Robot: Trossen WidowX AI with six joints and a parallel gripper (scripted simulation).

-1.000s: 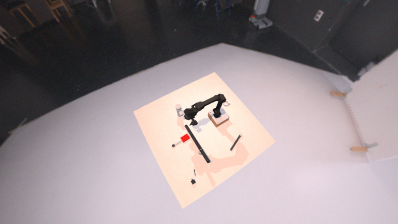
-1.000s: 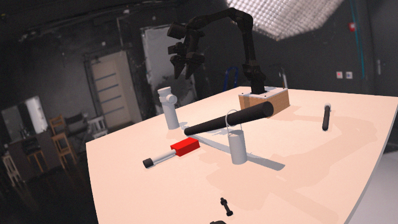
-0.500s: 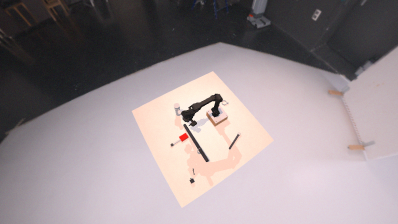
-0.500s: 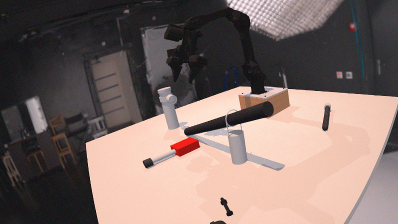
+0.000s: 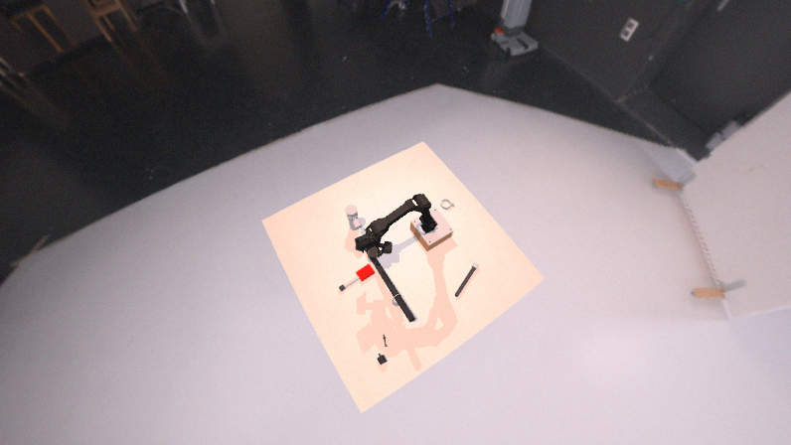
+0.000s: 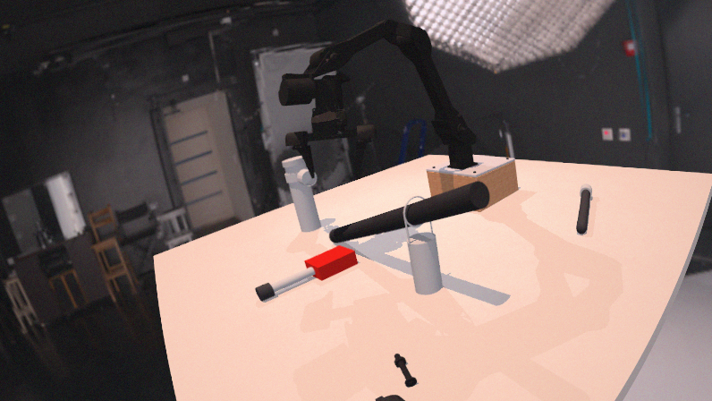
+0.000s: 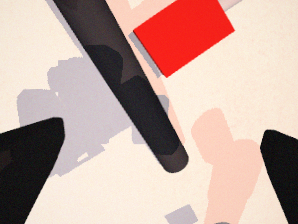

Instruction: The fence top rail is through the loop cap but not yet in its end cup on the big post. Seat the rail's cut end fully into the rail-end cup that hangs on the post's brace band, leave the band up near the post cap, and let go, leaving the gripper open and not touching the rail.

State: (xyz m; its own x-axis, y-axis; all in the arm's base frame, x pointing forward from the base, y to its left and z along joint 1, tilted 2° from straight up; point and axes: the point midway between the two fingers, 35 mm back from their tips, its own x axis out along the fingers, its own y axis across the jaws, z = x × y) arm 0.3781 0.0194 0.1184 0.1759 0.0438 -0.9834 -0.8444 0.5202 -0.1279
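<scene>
My jaws (image 5: 379, 255) (image 6: 331, 174) stand wide open with nothing between them, above the low, cut end of the rail (image 5: 388, 279) (image 6: 408, 217) (image 7: 127, 90). In my wrist view that end lies between the two fingers across the picture, though I judge it to be below them, not yet within their grip. From there the rail's long axis slants up through the loop on the short post (image 6: 425, 263), its far end raised off the bench (image 5: 309, 231) (image 6: 224, 319).

The big post (image 5: 351, 213) (image 6: 304, 206) stands apart from the cut end, with the cup (image 6: 306, 176) up near its cap, higher than that end. So my coming move, as I judge it, is down onto the rail, fingers turned to close across its long axis, then a lift and a push toward the post. The red block (image 5: 365, 272) (image 6: 331, 262) (image 7: 184, 35) lies just beside the rail; one finger could catch it.
</scene>
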